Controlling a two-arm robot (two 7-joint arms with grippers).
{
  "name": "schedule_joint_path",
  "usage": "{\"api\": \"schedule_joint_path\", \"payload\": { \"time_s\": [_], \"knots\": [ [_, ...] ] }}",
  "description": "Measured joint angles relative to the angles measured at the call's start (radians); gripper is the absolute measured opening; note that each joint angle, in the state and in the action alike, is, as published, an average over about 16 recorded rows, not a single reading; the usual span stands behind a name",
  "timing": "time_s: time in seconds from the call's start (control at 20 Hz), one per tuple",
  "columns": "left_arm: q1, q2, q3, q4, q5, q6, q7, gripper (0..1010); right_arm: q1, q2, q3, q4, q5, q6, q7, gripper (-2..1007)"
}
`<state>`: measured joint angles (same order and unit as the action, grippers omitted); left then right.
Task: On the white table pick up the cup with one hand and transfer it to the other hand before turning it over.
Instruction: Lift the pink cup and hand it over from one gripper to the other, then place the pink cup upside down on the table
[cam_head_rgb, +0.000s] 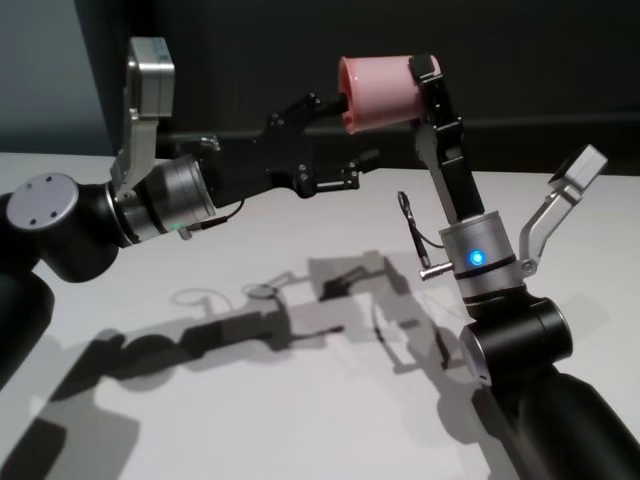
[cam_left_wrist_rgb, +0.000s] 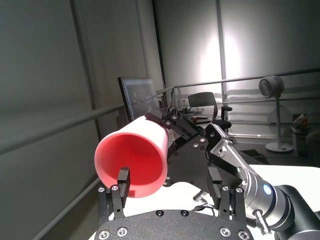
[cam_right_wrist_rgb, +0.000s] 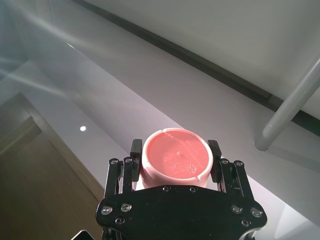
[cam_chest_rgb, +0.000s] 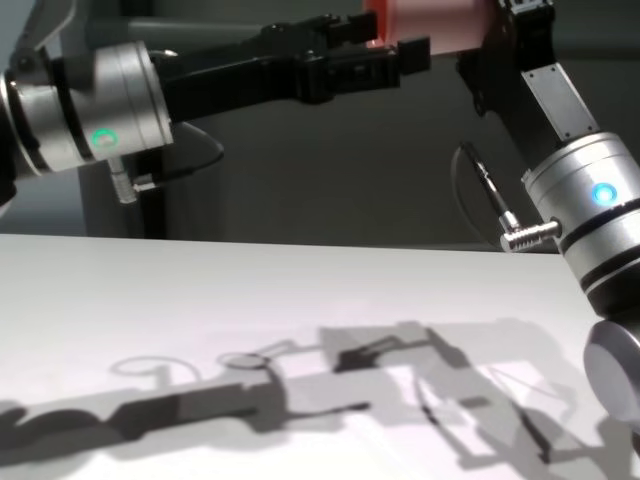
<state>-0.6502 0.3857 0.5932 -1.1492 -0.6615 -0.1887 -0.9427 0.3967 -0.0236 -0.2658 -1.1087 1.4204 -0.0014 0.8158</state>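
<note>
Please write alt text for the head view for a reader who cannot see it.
The right claw holds a pink cup sideways above the white table, rim toward the open left claw, one of whose fingers reaches the rim.

so the cup (cam_head_rgb: 378, 91) is up in the air, well above the white table (cam_head_rgb: 250, 400), lying on its side with the mouth facing the robot's left and the base toward its right. the right gripper (cam_head_rgb: 425, 95) comes up from the right side and is clamped round the cup's base end, one finger on either side of it (cam_right_wrist_rgb: 175, 160). the left gripper (cam_head_rgb: 335, 125) reaches in from the left, spread wide at the mouth end, with one fingertip (cam_left_wrist_rgb: 123, 175) just inside the rim and the other fingers out beside the cup. both arms meet over the middle of the table, left arm on the left, right arm on the right
</note>
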Motion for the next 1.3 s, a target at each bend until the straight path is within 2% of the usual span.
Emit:
{"api": "schedule_joint_path", "payload": {
  "time_s": [0.35,0.6,0.75,0.95,1.3],
  "knots": [
    [0.059,0.057,-0.027,-0.071,0.003,0.016,0.065,1001,0.0,0.0,0.0,0.0,0.0,0.0,0.0,756],
    [0.116,0.088,-0.061,-0.121,0.011,0.029,0.155,1001,0.0,0.0,0.0,0.0,0.0,0.0,0.0,756],
    [0.157,0.1,-0.087,-0.156,0.023,0.042,0.232,1001,0.0,0.0,0.0,0.0,0.0,0.0,0.0,756],
    [0.22,0.102,-0.13,-0.203,0.045,0.058,0.361,1001,0.0,0.0,0.0,0.0,0.0,0.0,0.0,756],
    [0.32,0.075,-0.201,-0.272,0.092,0.063,0.577,1001,0.0,0.0,0.0,0.0,0.0,0.0,0.0,756]
  ]
}}
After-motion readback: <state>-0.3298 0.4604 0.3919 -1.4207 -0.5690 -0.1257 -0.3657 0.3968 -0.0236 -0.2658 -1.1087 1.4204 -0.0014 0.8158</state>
